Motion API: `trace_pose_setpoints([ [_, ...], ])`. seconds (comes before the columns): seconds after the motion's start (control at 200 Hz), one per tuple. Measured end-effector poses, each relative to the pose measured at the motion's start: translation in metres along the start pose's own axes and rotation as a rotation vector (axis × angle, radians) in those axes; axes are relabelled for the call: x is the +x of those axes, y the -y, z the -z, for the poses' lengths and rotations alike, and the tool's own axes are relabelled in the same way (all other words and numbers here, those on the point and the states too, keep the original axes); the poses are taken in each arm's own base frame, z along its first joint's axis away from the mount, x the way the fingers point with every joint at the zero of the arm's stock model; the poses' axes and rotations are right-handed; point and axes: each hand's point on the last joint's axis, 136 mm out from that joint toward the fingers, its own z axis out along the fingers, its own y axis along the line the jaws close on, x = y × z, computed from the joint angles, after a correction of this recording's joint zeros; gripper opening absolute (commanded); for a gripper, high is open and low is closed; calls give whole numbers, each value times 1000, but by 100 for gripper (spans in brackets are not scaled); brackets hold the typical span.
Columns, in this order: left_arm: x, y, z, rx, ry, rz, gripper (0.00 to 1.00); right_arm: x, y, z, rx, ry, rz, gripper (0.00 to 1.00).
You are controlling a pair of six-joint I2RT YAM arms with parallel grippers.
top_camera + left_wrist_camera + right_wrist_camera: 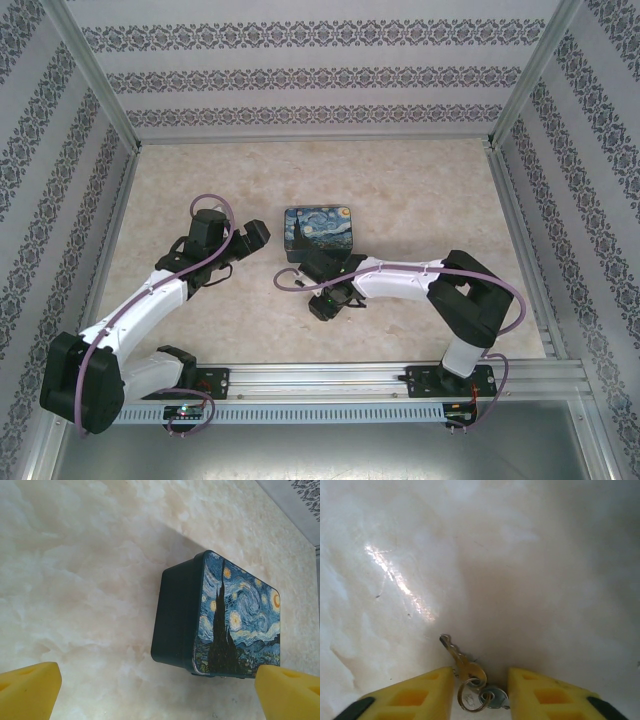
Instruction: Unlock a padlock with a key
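Two keys on one blurry ring [492, 698], bottom centre.
They lie between the parted tips of the right gripper [480, 676]; left gripper [156, 680], tips cropped, gapes wide below one tin [220, 620].

A table [420, 190] topped in glossy cream marble pattern fills the middle of the top view. Wallpapered walls stand on three sides, white with dark floral bands: the back wall [320, 80] at 12 o'clock, the left wall [50, 180] at 9, the right wall [590, 180] at 3. Aluminium posts [95, 75] slant up from the corners at 11 and 1. At 6 o'clock a slotted metal rail [330, 385] runs along the table's edge, with a dull grey sheet [330, 450] below it. The light is soft and even; in the right wrist view a bright glare streak [400, 585] lies on the surface at 9 o'clock.
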Motion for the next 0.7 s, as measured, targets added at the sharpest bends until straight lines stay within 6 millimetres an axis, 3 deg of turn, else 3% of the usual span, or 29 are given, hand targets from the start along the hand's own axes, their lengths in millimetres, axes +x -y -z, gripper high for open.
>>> trace_pose_setpoints([
  [0.345, 0, 1, 0, 3, -1, 7, 99, -2, 6, 1, 28, 23, -28, 0],
  [0.699, 5, 9, 0, 48, -31, 10, 99, -9, 15, 9, -45, 85, -106, 0],
])
